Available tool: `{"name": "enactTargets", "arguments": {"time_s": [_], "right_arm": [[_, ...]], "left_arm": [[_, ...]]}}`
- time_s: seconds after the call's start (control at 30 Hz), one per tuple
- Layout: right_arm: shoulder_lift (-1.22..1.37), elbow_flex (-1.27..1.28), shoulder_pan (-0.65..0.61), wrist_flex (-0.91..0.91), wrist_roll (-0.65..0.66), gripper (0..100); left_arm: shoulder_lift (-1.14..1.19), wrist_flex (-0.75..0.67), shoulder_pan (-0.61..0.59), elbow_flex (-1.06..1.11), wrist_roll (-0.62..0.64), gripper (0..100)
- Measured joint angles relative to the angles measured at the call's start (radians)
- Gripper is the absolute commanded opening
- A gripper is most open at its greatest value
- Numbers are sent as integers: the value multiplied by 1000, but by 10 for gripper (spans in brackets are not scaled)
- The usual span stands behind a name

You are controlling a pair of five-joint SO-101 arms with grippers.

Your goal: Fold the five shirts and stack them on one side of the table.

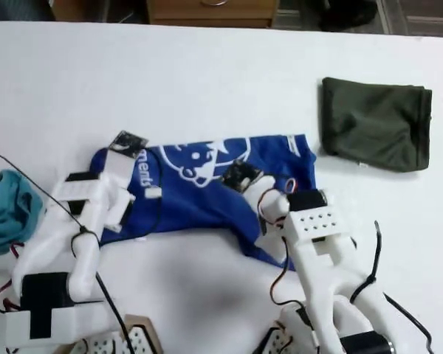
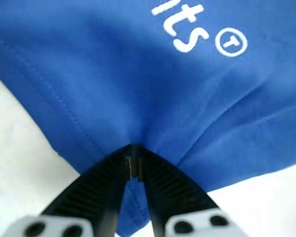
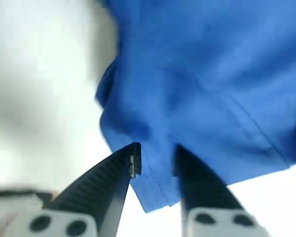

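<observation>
A blue shirt (image 1: 207, 188) with white print lies spread in the middle of the table. My left gripper (image 1: 149, 194) is at its left part, shut on a pinch of blue fabric (image 2: 138, 98), fingertips together (image 2: 133, 165). My right gripper (image 1: 273, 221) is at the shirt's near right corner. It stands open, its fingers (image 3: 130, 163) a little apart with the hemmed blue edge (image 3: 158, 192) between them. A folded dark green shirt (image 1: 376, 124) lies at the far right. A crumpled teal shirt (image 1: 7, 210) sits at the left edge.
The white table (image 1: 207, 81) stretches bare behind the blue shirt and between it and the green one. Both arm bases and cables (image 1: 111, 310) crowd the near edge. A wooden cabinet (image 1: 210, 11) stands beyond the far edge.
</observation>
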Motion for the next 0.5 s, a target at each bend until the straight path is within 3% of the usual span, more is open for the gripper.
{"name": "enactTargets", "arguments": {"time_s": [0.17, 0.5], "right_arm": [[0, -2, -2, 80, 150, 208], [0, 112, -25, 2, 227, 208]], "left_arm": [[0, 0, 0, 0, 0, 26], [0, 0, 0, 0, 0, 26]]}}
